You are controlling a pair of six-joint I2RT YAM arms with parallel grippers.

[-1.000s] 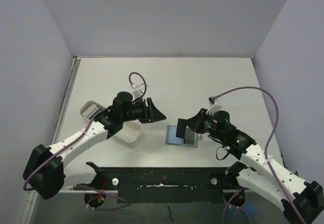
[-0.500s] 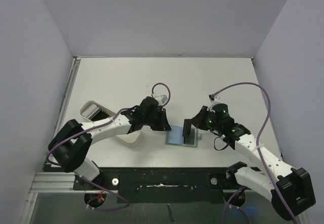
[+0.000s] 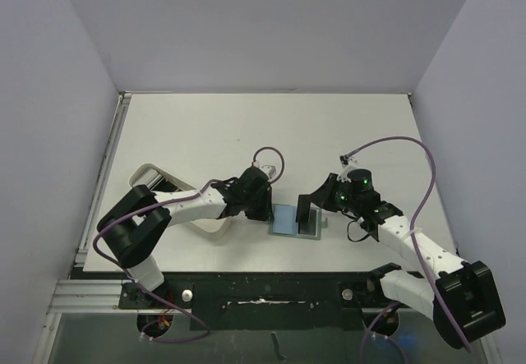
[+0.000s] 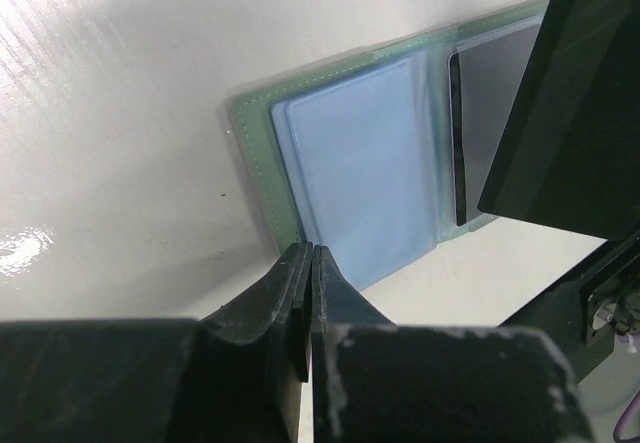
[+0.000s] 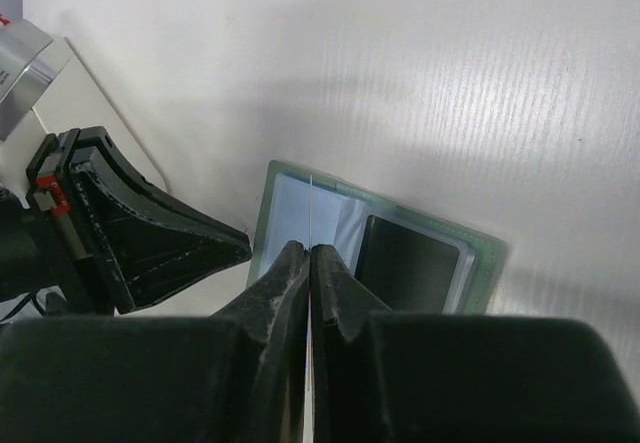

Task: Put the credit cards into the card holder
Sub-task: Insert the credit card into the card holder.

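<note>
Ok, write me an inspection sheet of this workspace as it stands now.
Surface: white table, glossy, no spills seen.
Job's things: card holder lies open, blue inside up; one dark credit card sits in its right half; a second card is held on edge above it.
Clutter: white tray, partly under the left arm.
Tools: left tool shut, tips at the holder's left edge; right tool shut on the second card.
Cables: purple cable loops over the left wrist, another over the right; neither touches the holder.
Surroundings: plain walls on three sides; black rail at the near edge.
</note>
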